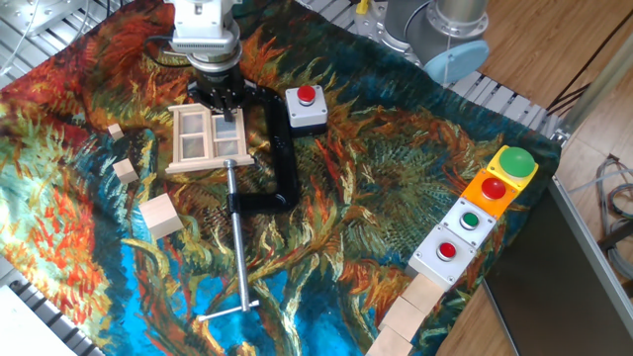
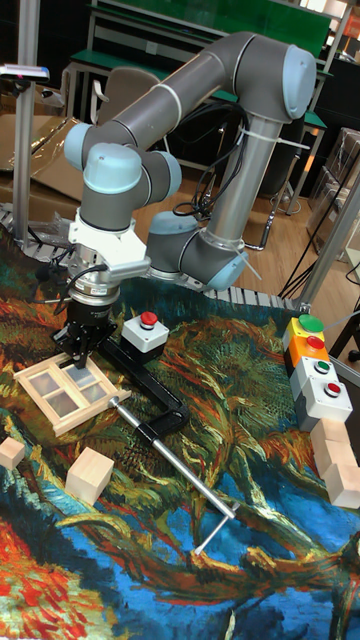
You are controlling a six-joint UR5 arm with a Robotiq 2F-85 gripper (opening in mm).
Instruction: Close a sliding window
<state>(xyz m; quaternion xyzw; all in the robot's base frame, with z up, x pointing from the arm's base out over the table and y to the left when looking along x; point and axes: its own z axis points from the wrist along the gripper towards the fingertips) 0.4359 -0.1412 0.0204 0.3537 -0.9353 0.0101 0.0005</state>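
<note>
Lying flat, sliding window [image 1: 210, 139] (seemingly crosswise).

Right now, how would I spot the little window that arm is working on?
Follow the grey arm down to its pincer, left of the middle of the colourful cloth. Right under it lies the window, a flat pale wooden frame with square panes. Unlike the plain wooden cubes nearby, it has panes, and the black clamp sits against its right side.

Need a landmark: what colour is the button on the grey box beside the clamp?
Red button on the grey box; clearest in the fixed view.
</note>
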